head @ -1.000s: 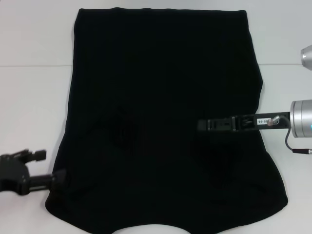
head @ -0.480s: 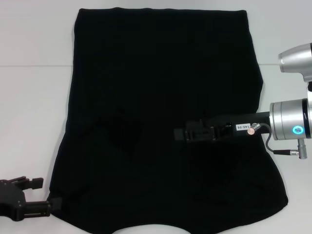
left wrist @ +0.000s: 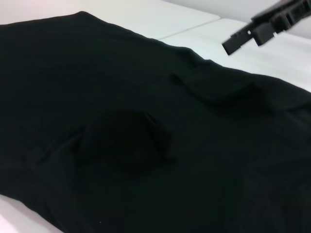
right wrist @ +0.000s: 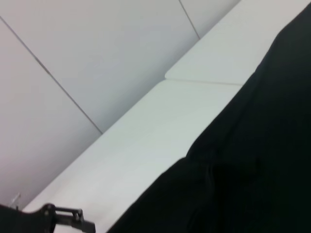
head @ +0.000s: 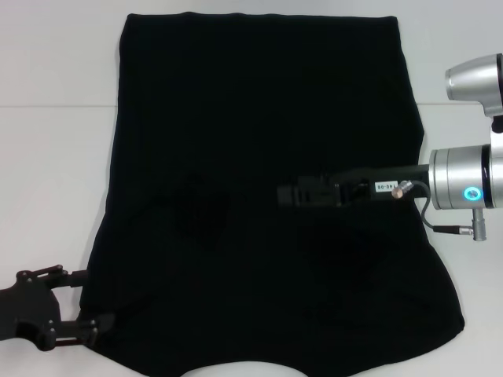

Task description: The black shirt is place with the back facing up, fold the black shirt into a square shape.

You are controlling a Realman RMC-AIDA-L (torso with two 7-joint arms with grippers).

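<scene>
The black shirt point(head: 259, 118) lies spread flat on the white table point(head: 55, 165), plain side up, with a few soft creases near its middle point(left wrist: 121, 145). My right gripper point(head: 281, 193) reaches in from the right and hovers over the shirt's middle, pointing left; it also shows in the left wrist view point(left wrist: 243, 39). My left gripper point(head: 88, 300) is low at the shirt's near left edge, open, with both fingers reaching over the hem. The right wrist view shows the shirt's edge point(right wrist: 262, 170) and the left gripper point(right wrist: 68, 219) far off.
White table surface point(head: 464, 63) borders the shirt on both sides, with a seam line running across it point(head: 47, 106). The shirt's near end reaches the picture's bottom edge. A pale wall point(right wrist: 97, 58) stands beyond the table.
My right gripper has moved left, from the shirt's right part to over its middle. The left gripper has shifted nearer along the left edge toward the near corner.
</scene>
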